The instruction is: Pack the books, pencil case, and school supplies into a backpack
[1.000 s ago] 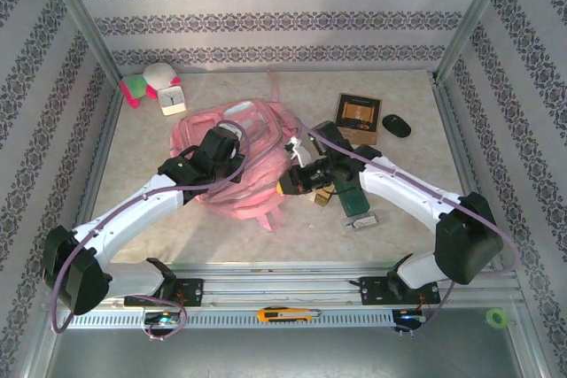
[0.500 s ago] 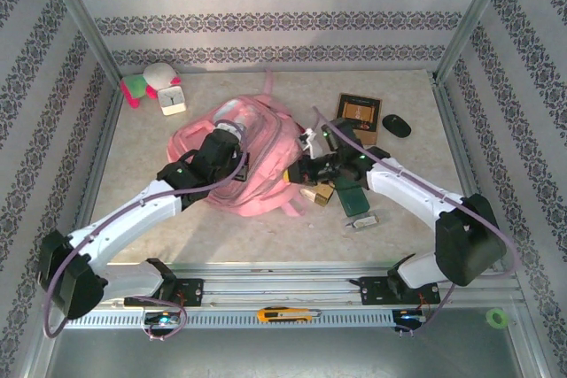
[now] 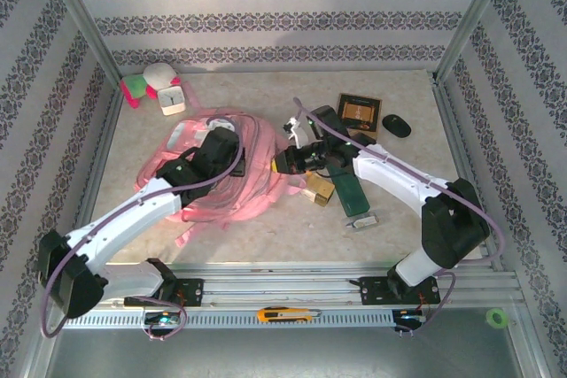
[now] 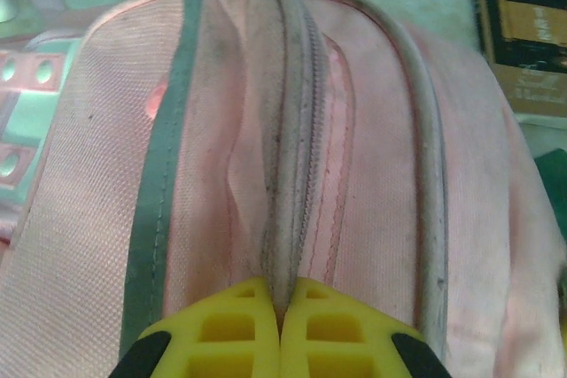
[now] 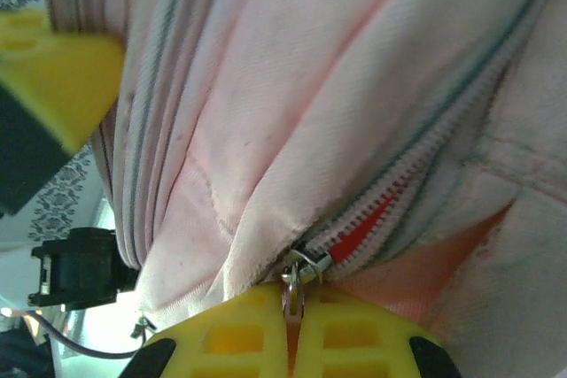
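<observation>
The pink backpack (image 3: 232, 185) lies crumpled mid-table. My left gripper (image 3: 226, 141) is shut on a raised zip seam (image 4: 288, 174) of the backpack (image 4: 381, 130). My right gripper (image 3: 282, 162) is shut on a metal zip pull (image 5: 299, 273) at the end of a partly opened zip (image 5: 416, 185) with red lining showing. The brown book (image 3: 358, 112) lies at back right. Under the right arm lies the dark green pencil case (image 3: 351, 194). A gold-tan box (image 3: 319, 189) and a small silver gadget (image 3: 363, 221) rest beside it.
A black oval object (image 3: 396, 125) sits right of the book. At the back left corner are a white clock (image 3: 172, 99) and a plush toy (image 3: 146, 82). A yellow utility knife (image 3: 287, 314) lies on the front rail. Patterned walls enclose the table.
The backpack has shifted left and slumped flatter, its straps spread toward the front left. My right gripper moved toward the back of the table with the zip pull. The left gripper stayed shut on the bag.
</observation>
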